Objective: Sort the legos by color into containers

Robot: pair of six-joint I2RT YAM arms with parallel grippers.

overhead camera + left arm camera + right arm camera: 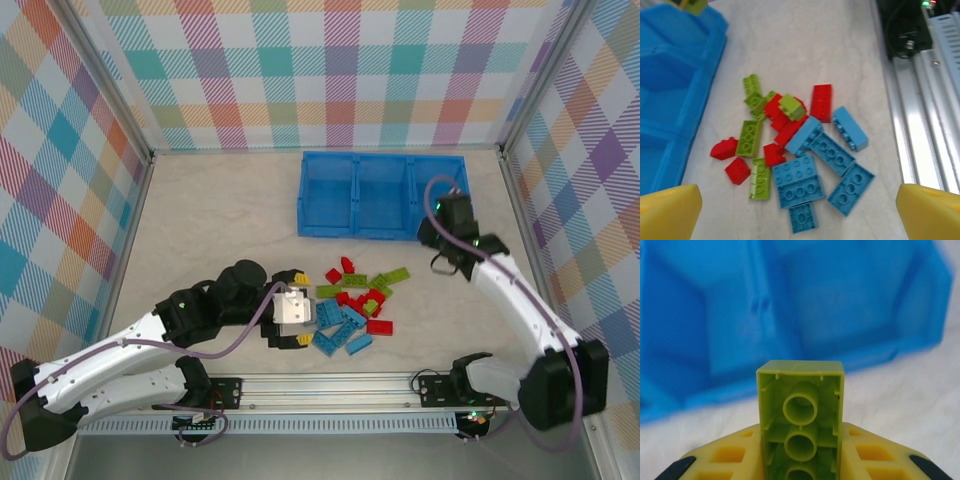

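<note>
The right gripper (800, 452) pinched a lime green brick (800, 400) by its long flat sides, just before the blue bin tray (710, 315). The brick looked light, rigid and slick. The left gripper (303, 310) gaped wide by the loose bricks (355, 305), nearer than the tray.

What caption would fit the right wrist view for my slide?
Right pincer clamps a lime green brick, hollow underside to camera, facing the blue bin tray.
</note>
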